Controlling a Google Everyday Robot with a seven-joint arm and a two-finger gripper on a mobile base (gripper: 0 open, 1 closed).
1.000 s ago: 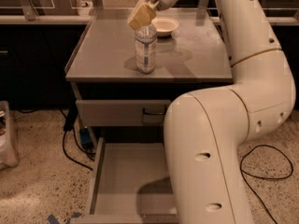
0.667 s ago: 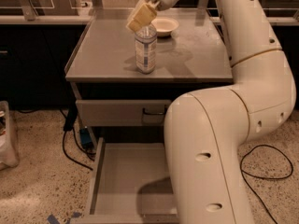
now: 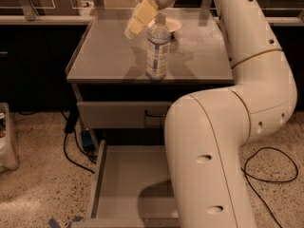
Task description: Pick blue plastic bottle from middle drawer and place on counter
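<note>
The blue plastic bottle (image 3: 157, 49) stands upright on the counter (image 3: 109, 56), near its front middle, white cap on top. My gripper (image 3: 138, 19) hangs just above and to the left of the bottle's cap, its yellowish fingers (image 3: 134, 26) open and apart from the bottle, holding nothing. The middle drawer (image 3: 130, 182) is pulled out below, its grey floor bare. My big white arm (image 3: 213, 141) covers the drawer's right part.
A white bowl (image 3: 169, 25) sits on the counter behind the bottle. A shut drawer front with a small black handle (image 3: 153, 113) is under the counter. A black cable (image 3: 273, 172) lies on the floor at right, a pale bin (image 3: 7, 137) at left.
The gripper has shifted slightly to the left, off the bottle's top. The bottle stays upright on the counter.
</note>
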